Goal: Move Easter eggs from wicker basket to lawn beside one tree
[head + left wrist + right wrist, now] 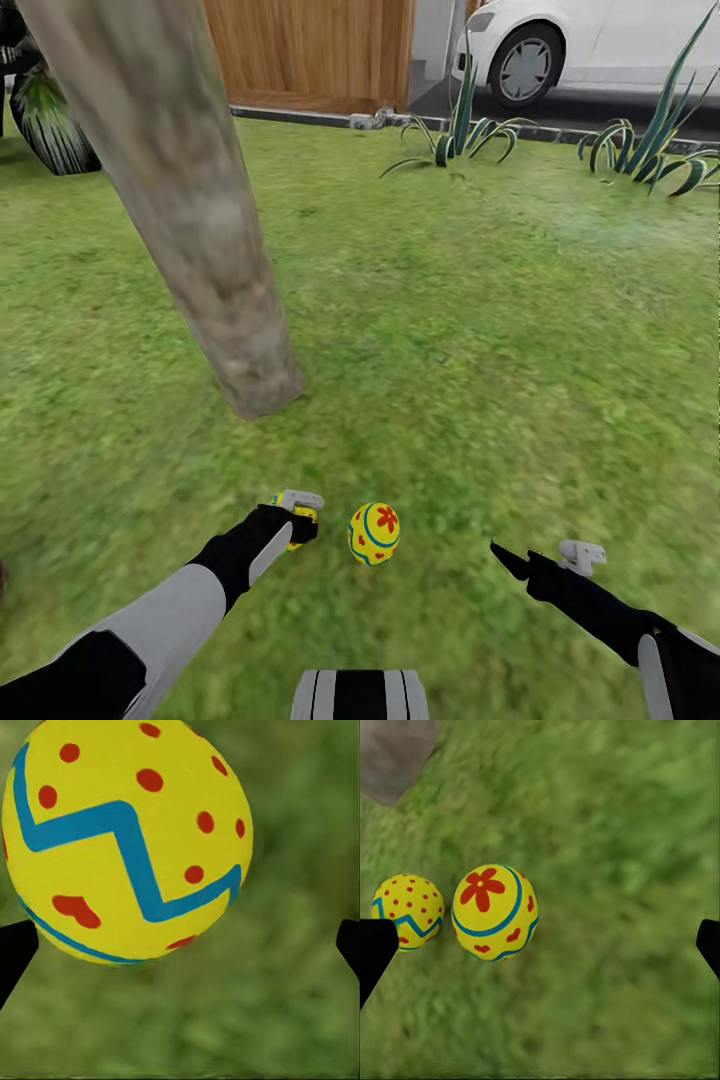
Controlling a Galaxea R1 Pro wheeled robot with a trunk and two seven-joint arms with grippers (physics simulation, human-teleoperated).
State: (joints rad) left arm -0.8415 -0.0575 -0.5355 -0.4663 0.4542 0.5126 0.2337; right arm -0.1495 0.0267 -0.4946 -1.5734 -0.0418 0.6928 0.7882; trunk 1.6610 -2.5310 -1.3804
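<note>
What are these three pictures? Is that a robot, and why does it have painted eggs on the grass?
Yes, it is a robot in a computer-made garden. The big picture comes from a camera on its head, looking down at its two arms. The other two come from small cameras near each gripper.

On the lawn stands a tree with a pale trunk. A flower egg lies on the grass near it. A dotted egg with a blue zigzag sits right at the left gripper, whose fingers are spread wide in its own camera. The right gripper is open and empty, with both eggs in its camera's picture. The robot is putting eggs beside the tree.
</note>
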